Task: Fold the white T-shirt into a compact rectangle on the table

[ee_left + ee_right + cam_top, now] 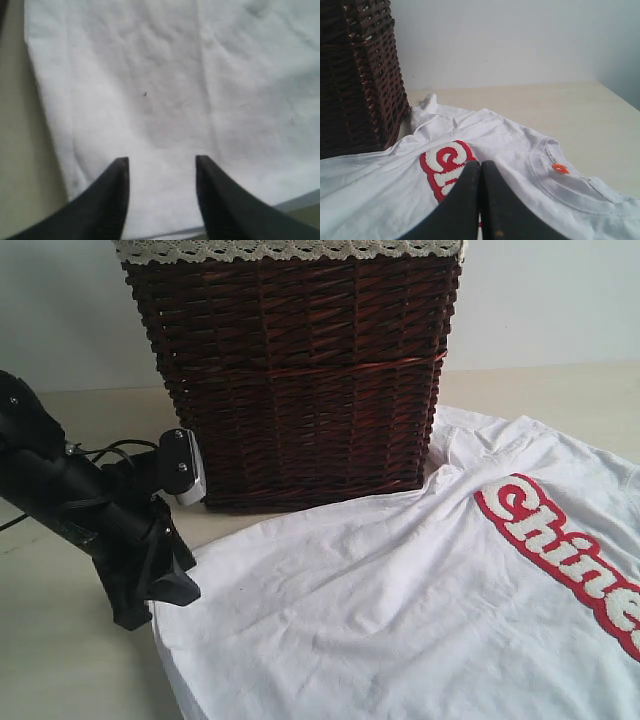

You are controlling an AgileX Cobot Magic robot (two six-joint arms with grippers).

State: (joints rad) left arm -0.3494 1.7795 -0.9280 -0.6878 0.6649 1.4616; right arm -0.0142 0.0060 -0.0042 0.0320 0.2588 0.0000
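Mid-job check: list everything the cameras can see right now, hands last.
T-shirt: one, white, spread flat on the table, in front of the basket.
lettering: one line, white outlined in red, across the shirt's chest.
tag: one, orange, inside the shirt's collar.
basket: one, dark brown wicker, upright on the table behind the shirt.
lace trim: one band, cream, around the basket's top rim.
table: one, pale beige, under everything.
wall: one, pale bluish-white, behind the table.
left hand: one, black, open, over the shirt near its edge.
right hand: one, black, shut, by the lettering.
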